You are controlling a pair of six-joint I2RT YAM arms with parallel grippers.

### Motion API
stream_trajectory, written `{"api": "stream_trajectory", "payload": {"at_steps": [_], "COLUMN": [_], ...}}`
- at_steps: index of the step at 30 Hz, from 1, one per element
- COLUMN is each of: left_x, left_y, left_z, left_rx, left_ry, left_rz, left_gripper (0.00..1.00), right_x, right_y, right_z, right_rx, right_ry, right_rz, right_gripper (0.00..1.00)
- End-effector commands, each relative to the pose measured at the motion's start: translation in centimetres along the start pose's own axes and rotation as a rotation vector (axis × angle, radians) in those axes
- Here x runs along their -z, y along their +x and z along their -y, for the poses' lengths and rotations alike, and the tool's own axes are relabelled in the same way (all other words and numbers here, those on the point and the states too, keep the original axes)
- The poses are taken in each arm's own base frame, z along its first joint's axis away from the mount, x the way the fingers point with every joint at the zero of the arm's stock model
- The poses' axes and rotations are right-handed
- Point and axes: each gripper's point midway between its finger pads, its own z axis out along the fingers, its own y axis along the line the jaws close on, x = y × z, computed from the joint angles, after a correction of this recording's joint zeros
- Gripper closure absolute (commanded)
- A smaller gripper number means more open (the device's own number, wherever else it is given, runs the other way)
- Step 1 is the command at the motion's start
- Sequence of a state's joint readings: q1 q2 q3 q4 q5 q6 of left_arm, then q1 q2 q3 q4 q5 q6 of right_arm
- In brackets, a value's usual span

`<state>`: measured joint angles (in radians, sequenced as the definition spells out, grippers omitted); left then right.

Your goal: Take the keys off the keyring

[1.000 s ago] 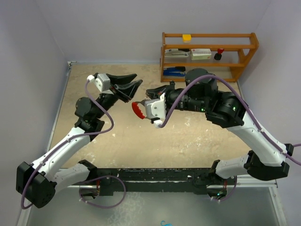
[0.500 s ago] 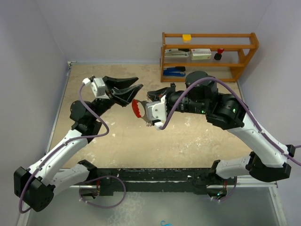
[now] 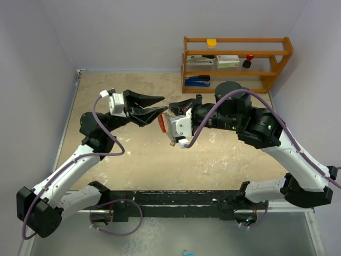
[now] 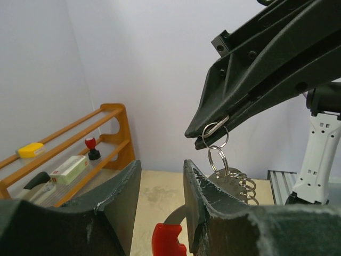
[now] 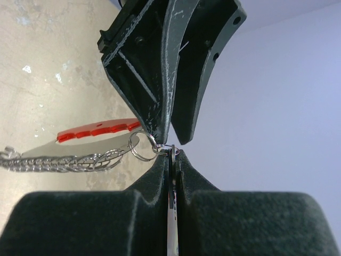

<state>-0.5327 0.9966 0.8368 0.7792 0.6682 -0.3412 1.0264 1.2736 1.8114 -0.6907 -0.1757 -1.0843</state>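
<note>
My right gripper (image 3: 170, 110) is shut on a thin silver key (image 5: 171, 202), seen edge-on between its pads; most of the key is hidden. Small split rings (image 4: 217, 153) hang from the gripper's tip (image 4: 205, 133) and carry the keyring. The keyring is a red crescent (image 3: 161, 124) joined to a silvery coiled arc (image 5: 64, 161). It hangs in the air. My left gripper (image 3: 162, 104) is open, and its fingertips nearly meet the right gripper's tip. In the left wrist view the red crescent's end (image 4: 168, 240) sits between the left fingers (image 4: 198, 192).
A wooden shelf (image 3: 237, 73) stands at the back right, also visible in the left wrist view (image 4: 106, 114). It holds a stapler, boxes, a stamp and a yellow block. The sandy tabletop (image 3: 213, 154) lies below both arms, with walls on three sides.
My left gripper has moved right and closed up to the right gripper's tip, jaws still open. The right gripper and hanging keyring have shifted slightly right.
</note>
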Motion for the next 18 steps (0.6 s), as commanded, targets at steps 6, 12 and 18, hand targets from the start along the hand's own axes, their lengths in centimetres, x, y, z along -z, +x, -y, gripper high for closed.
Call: {"api": "stream_trajectory", "payload": {"at_steps": [6, 12, 18], "left_x": [-0.79, -0.69, -0.46], "left_y": [-1.69, -1.95, -2.07], "left_z": [1.75, 1.39, 1.61], "left_rx": [-0.026, -0.028, -0.056], "left_ry": [0.123, 0.093, 0.095], "left_rz": [0.05, 0.064, 0.057], "left_gripper": [0.66, 0.67, 0.67], "right_x": [0.94, 0.61, 0.37], "right_y": [-0.93, -0.81, -0.64], "right_z": [2.23, 2.15, 2.16], "right_rx": [0.006, 0.005, 0.005], "right_ry": [0.095, 0.09, 0.091], "right_rz": [0.031, 0.028, 0.022], "right_gripper": [0.96, 0.96, 0.96]}}
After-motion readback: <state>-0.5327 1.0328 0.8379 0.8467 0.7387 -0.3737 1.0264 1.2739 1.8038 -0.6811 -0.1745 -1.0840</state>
